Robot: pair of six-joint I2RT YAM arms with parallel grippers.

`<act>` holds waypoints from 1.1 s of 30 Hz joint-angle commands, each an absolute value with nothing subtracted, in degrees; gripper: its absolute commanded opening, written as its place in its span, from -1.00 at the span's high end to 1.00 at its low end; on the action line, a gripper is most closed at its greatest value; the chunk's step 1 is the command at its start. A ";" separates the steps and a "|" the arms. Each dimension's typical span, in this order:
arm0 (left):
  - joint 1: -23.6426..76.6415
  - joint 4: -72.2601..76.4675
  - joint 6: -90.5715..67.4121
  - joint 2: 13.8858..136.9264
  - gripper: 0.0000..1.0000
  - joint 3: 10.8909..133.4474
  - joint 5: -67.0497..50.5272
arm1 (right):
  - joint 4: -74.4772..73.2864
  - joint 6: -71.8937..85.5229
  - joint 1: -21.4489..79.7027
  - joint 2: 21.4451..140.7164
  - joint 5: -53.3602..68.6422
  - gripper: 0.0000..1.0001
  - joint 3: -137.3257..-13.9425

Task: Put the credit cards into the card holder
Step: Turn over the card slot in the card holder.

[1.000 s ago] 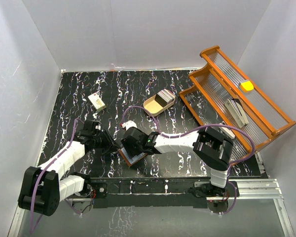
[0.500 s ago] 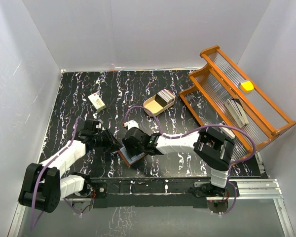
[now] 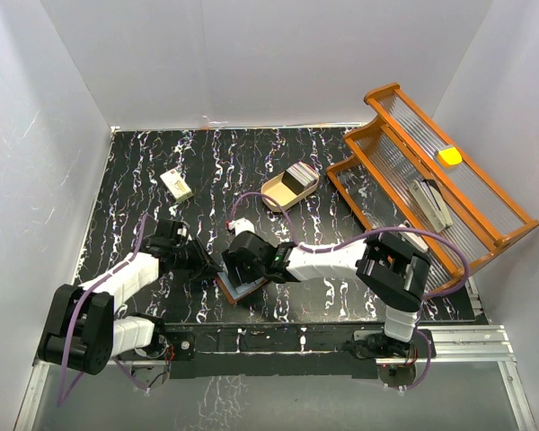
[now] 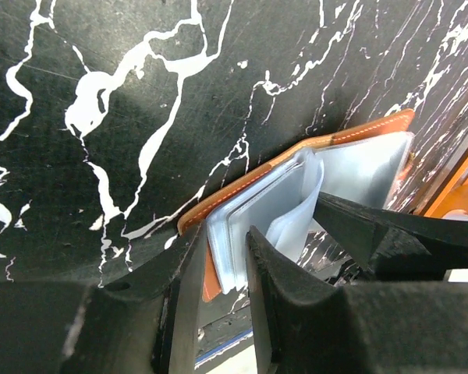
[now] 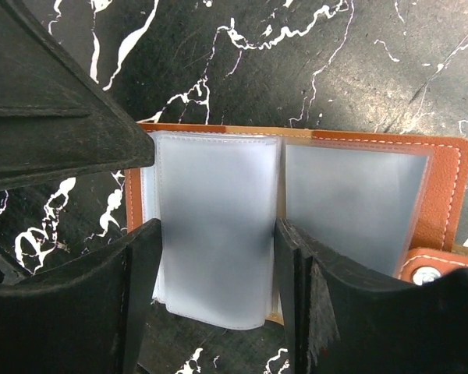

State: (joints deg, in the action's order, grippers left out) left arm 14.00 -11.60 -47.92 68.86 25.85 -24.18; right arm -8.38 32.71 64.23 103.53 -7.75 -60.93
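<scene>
Right wrist: right gripper [image 5: 218, 234] spread over card holder [image 5: 351, 202]; left gripper [image 4: 226, 241] rests part open on its edge.

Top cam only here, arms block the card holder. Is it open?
Observer: Yes. In the right wrist view the card holder lies open, with its clear sleeves facing up.
Operator: Any card in those sleeves?
Observer: None that I can see. The sleeves in view look empty.
Operator: Are the left fingers on it?
Observer: Yes. In the left wrist view the left fingers rest part open on one edge of the holder.
</scene>
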 commanded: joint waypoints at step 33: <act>13.82 -11.67 -49.04 66.91 0.50 26.42 -24.05 | -7.98 32.67 64.07 97.43 -12.31 0.19 -60.40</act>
